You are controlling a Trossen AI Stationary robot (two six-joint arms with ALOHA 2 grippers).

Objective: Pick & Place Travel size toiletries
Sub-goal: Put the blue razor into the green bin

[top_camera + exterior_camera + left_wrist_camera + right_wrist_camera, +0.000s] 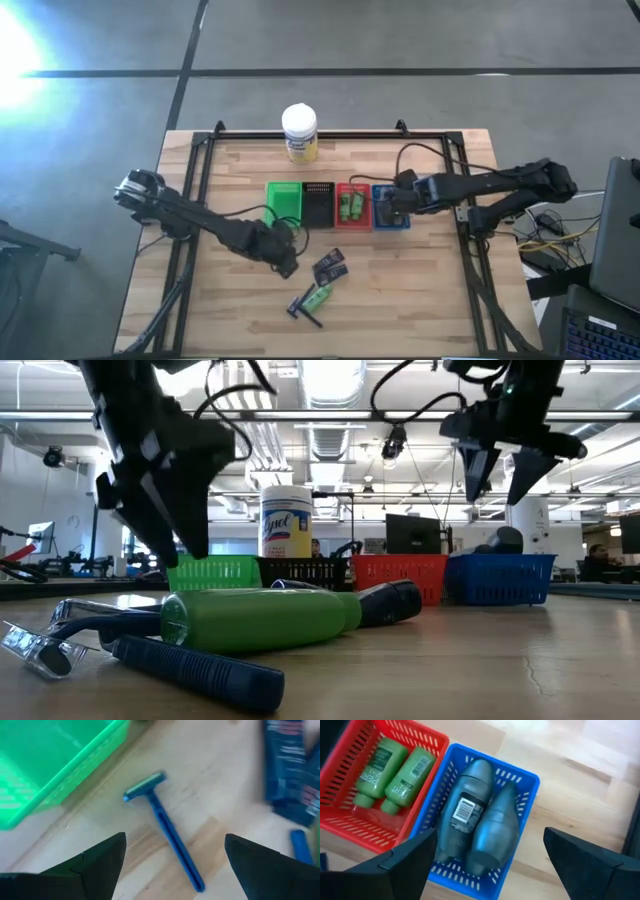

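Note:
My left gripper (287,258) (174,870) is open and empty, pointing down over a blue T-shaped razor (164,836) that lies flat on the table beside the green basket (50,765). My right gripper (392,206) (487,865) is open and empty above the blue basket (522,775), which holds two grey oval tubes (480,815). The red basket (427,742) holds two green bottles (395,775). Dark packets (330,265), a green bottle (320,296) and two more razors lie on the table near the front.
The four baskets stand in a row at mid-table: green (285,200), black (318,205), red (351,206), blue (390,218). A white-lidded yellow jar (299,133) stands at the far edge. Bare wood lies to the front right (420,300).

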